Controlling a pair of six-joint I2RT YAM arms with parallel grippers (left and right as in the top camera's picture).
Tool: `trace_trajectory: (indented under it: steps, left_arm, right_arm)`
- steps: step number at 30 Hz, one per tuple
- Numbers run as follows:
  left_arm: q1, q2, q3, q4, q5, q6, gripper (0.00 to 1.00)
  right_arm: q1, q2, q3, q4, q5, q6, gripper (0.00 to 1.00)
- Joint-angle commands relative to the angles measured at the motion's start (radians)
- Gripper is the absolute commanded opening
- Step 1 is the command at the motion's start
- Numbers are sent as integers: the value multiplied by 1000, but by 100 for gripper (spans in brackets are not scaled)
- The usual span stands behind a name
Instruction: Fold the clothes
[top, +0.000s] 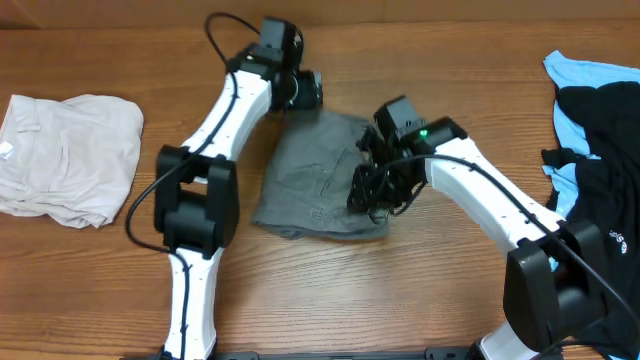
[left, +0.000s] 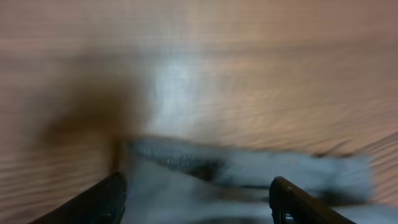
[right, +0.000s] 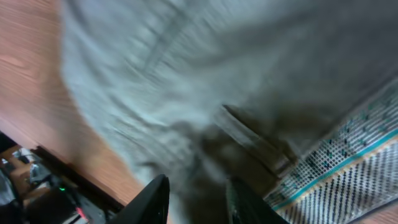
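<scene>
Overhead: grey shorts (top: 315, 175) bunched on the surface (top: 400, 290), we judge a fold underway | left wrist: left gripper (left: 199, 199) apart at the cloth's edge | right wrist: right gripper (right: 196, 202) over fabric, we cannot tell its grip; next needs a clean edge pinch.

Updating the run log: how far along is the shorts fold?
Done: the grey shorts lie as a compact bundle, apparently doubled over, not spread flat. In hand: the left gripper hangs open by their far edge; the right gripper sits on their right edge, its grip unclear in the blurred wrist view. Left: probably one more fold or a tidy-up, since the outline looks uneven.
</scene>
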Motion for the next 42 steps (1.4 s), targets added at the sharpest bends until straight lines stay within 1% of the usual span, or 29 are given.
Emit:
trace_trajectory:
  steps: [1, 3, 5, 8, 11, 13, 14, 15, 19, 20, 21, 23, 24, 28, 30, 33, 34, 35, 36, 37, 38, 39, 41, 42]
  left_arm:
    - [-6, 62, 0, -45, 4, 56, 76]
    - [-6, 86, 0, -98, -11, 56, 76]
    - [-3, 103, 0, -162, -43, 64, 76]
    - [7, 112, 0, -317, -122, 64, 73]
    - [18, 112, 0, -491, -141, 63, 70]
    - [19, 112, 0, -632, -142, 63, 67]
    - [19, 112, -2, -673, -141, 63, 66]
    - [19, 112, -7, -745, -141, 62, 66]
    - [11, 112, -11, -867, -138, 62, 72]
    - [10, 112, -11, -892, -137, 61, 73]
    - [8, 112, -11, -925, -137, 54, 70]
    - [8, 108, -11, -940, -137, 53, 64]
    - [8, 103, -11, -938, -138, 47, 64]
    - [10, 21, -11, -895, -142, 8, 63]
    - [15, -51, -10, -844, -140, -14, 64]
    - [17, -169, -11, -739, -136, -16, 71]
    - [16, -201, -11, -710, -128, -16, 82]
    - [14, -224, -11, -688, -116, -9, 89]
    - [11, -254, -11, -654, -67, 46, 98]
    - [10, -270, -11, -629, 17, 139, 100]
    - [10, -271, -11, -625, 43, 168, 100]
    - [10, -270, -11, -624, 91, 225, 100]
    - [6, -239, -11, -631, 118, 295, 100]
    - [6, -220, -11, -633, 118, 308, 100]
  right_arm:
    - [-3, 6, -121, 44, -12, -4, 36]
    - [-4, 6, -186, 85, -5, -3, 39]
    - [-5, 6, -245, 118, 3, -3, 40]
    - [-6, 6, -298, 152, 75, 6, 41]
    - [-26, 6, -304, 164, 219, 55, 45]
    - [-55, 6, -304, 191, 272, 56, 47]
    - [-66, 6, -304, 202, 288, 56, 47]
    - [-91, 6, -304, 236, 322, 56, 47]
    - [-164, 6, -301, 382, 340, 43, 47]
    - [-187, 6, -294, 418, 340, 33, 47]
    - [-212, 6, -272, 437, 333, 22, 47]
    - [-229, 6, -232, 420, 332, 21, 47]
    - [-229, 6, -213, 399, 333, 19, 47]
    - [-229, 4, -140, 285, 333, 14, 48]
    - [-229, 4, -122, 249, 333, 16, 51]
    - [-229, 4, -123, 238, 333, 16, 55]
    - [-229, 4, -123, 236, 333, 16, 56]
    - [-229, 4, -123, 237, 333, 16, 58]
    - [-229, 4, -123, 237, 333, 16, 59]
    - [-229, 4, -123, 237, 333, 16, 60]
    - [-229, 4, -123, 237, 333, 16, 60]
    - [-229, 4, -123, 237, 333, 16, 60]
    - [-229, 4, -124, 237, 333, 16, 61]
    - [-229, 4, -124, 236, 333, 16, 61]
